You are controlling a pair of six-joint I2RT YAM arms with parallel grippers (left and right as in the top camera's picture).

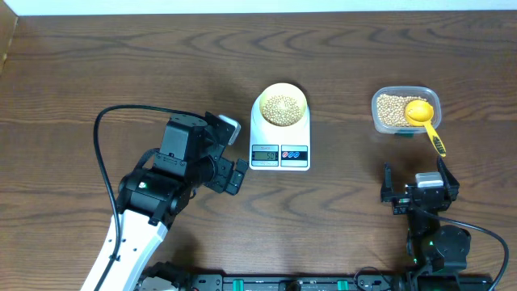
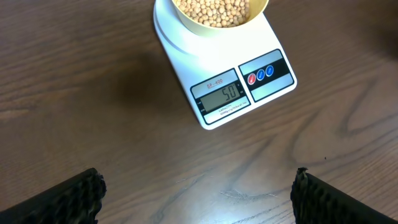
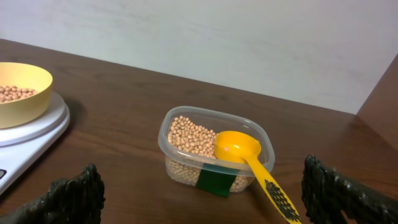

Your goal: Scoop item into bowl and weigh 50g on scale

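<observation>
Well, bowl (image 3: 25, 106) of beans (image 2: 214, 9) atop scale (image 2: 186, 59)

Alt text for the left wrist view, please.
White scale reading 50, with a pale yellow bowl of tan beans on it, cut off at the top edge. Below, dark wooden table; the open left gripper holds nothing, its fingers in the bottom corners.
</observation>
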